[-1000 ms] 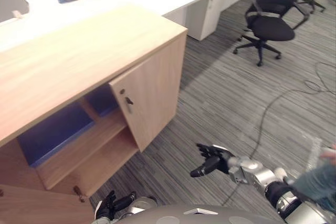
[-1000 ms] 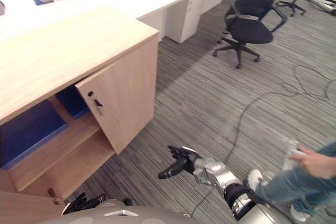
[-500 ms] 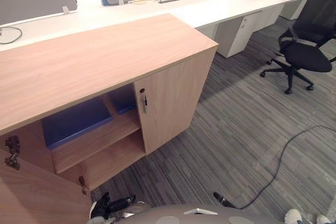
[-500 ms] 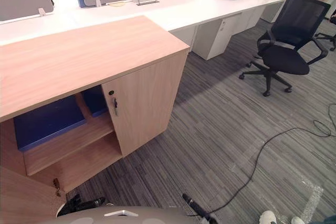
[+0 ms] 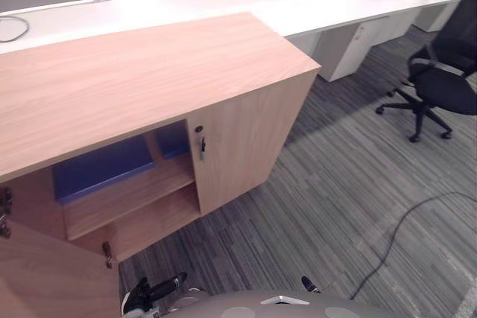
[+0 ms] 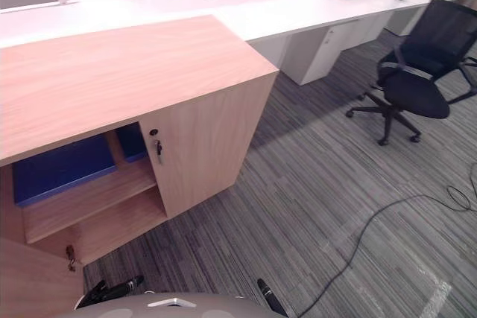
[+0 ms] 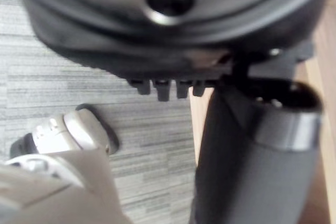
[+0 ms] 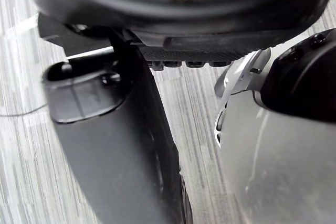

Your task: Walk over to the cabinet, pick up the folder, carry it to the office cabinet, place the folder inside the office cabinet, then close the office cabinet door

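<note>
One leaf of the cabinet [image 5: 149,72], the left door [image 5: 52,277], stands swung open at the far left, its inner face turned toward the robot. Just right of it the inside lies bare to view: a blue folder [image 5: 104,167] lies flat on the upper shelf [image 5: 127,195], in the left compartment, touching neither hand. Below it is the lower shelf [image 5: 149,229]. Past the upright divider a second blue piece [image 5: 173,139] shows, partly hidden by the right door [image 5: 246,139], which sits flush with the cabinet front and has a key [image 5: 200,143] hanging in its lock near its left edge. Low in front of the open compartment, above the grey carpet [image 5: 335,206], the left hand [image 5: 153,293] hangs with its fingers [image 5: 170,286] stretched loosely forward and apart from the thumb, holding nothing; its wrist view shows the thumb [image 7: 252,171] straight, beside a strip of wood. Further right, at the bottom edge, the right hand [image 6: 265,294] shows as one dark finger poking out straight, and in its wrist view the thumb [image 8: 110,145] is extended over carpet, with nothing clasped. Behind the cabinet runs a long white desk [image 5: 313,1], and at the far right a black chair [image 5: 440,83] stands well apart from the cabinet.
</note>
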